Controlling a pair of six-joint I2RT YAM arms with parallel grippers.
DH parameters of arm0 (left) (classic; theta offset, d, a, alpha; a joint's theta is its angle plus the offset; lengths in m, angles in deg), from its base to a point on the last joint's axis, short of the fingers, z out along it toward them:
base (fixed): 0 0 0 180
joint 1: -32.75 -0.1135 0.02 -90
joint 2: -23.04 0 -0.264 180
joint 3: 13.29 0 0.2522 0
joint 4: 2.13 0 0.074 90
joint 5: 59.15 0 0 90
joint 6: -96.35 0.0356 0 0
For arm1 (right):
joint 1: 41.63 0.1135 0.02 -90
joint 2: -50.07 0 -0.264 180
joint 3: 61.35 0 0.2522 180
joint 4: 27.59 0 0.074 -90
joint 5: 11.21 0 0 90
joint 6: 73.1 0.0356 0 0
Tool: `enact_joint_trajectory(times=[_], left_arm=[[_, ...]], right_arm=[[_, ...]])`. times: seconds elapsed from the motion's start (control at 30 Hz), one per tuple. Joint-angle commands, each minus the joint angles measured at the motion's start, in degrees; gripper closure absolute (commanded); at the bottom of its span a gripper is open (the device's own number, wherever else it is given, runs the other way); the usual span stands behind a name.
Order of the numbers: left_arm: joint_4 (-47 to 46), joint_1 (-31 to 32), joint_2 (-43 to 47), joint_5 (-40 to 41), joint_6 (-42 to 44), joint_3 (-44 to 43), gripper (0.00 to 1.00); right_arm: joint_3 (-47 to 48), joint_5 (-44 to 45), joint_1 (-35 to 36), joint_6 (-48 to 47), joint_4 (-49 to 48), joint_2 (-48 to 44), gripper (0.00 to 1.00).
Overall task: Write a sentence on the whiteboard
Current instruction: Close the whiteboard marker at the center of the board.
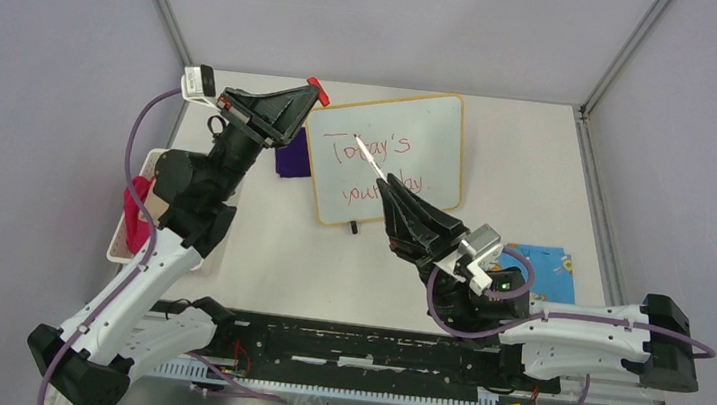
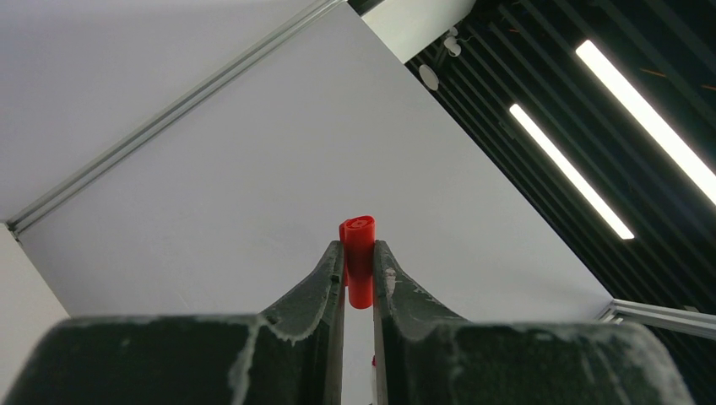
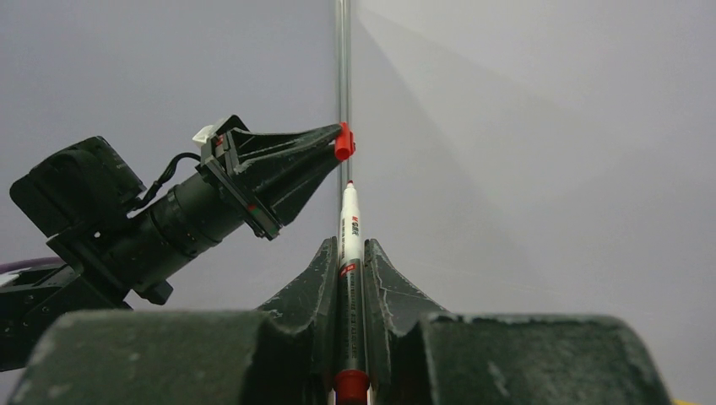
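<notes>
The whiteboard (image 1: 423, 129) lies on the table at the back centre, with a yellow-orange frame. The sentence (image 1: 376, 169) is on it in red, two lines reading "Today's your day". My right gripper (image 1: 386, 182) is shut on a white marker (image 1: 370, 158), raised over the board, tip pointing up-left. In the right wrist view the marker (image 3: 349, 221) stands between the fingers (image 3: 323, 270). My left gripper (image 1: 314, 92) is shut on the red marker cap (image 1: 318, 90), held high off the board's left corner. The cap (image 2: 359, 257) shows between its fingers (image 2: 328, 278) and in the right wrist view (image 3: 343, 142).
A purple cloth (image 1: 291, 155) lies left of the board. A white tray (image 1: 122, 228) with a pink rag (image 1: 137, 211) sits at the left edge. A blue patterned cloth (image 1: 544, 267) lies at the right, by the right arm.
</notes>
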Motion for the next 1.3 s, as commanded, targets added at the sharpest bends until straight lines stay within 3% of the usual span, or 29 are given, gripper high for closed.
enact_joint_trajectory(times=[0.0, 1.27], left_arm=[[-0.77, 0.89, 0.17, 0.56, -2.11, -1.47, 0.98], [0.18, 6.75, -0.54, 1.65, -0.53, 0.22, 0.98]], right_arm=[[3.76, -1.69, 0.35, 1.31, 0.48, 1.08, 1.00], [2.84, 1.90, 0.36, -1.06, -2.53, 0.57, 1.00]])
